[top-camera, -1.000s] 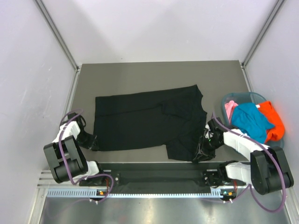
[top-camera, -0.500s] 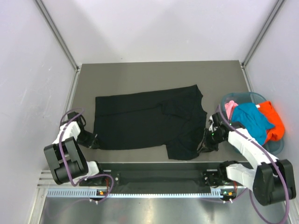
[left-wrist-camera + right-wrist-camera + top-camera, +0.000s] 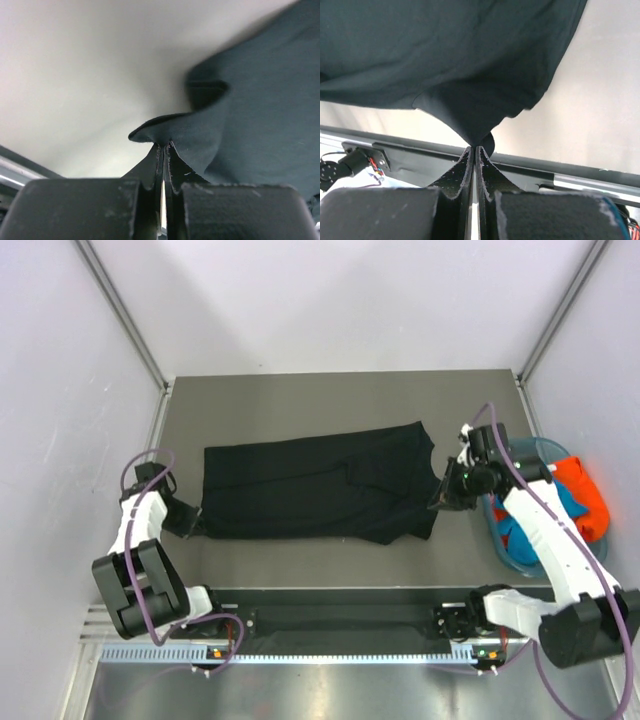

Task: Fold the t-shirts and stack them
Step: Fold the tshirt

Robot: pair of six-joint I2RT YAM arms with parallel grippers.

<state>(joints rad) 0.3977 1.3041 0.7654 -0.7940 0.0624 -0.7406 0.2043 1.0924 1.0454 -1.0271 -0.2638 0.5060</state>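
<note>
A black t-shirt lies spread across the middle of the table. My left gripper is shut on its near left corner; in the left wrist view a pinched fold of the dark cloth rises out of the left gripper. My right gripper is shut on the shirt's right edge and holds it off the table. In the right wrist view the black cloth hangs in a peak from the right gripper. An orange t-shirt and a teal one lie in the basket, partly behind the right arm.
A translucent blue-green basket stands at the table's right edge, under my right arm. The black rail with both arm bases runs along the near edge. Pale walls close in the left, back and right sides.
My right gripper shut on the shirt's near right flap and carried it up and away from the near edge. The flap no longer lies on the table. The left gripper shifted slightly, still shut.
</note>
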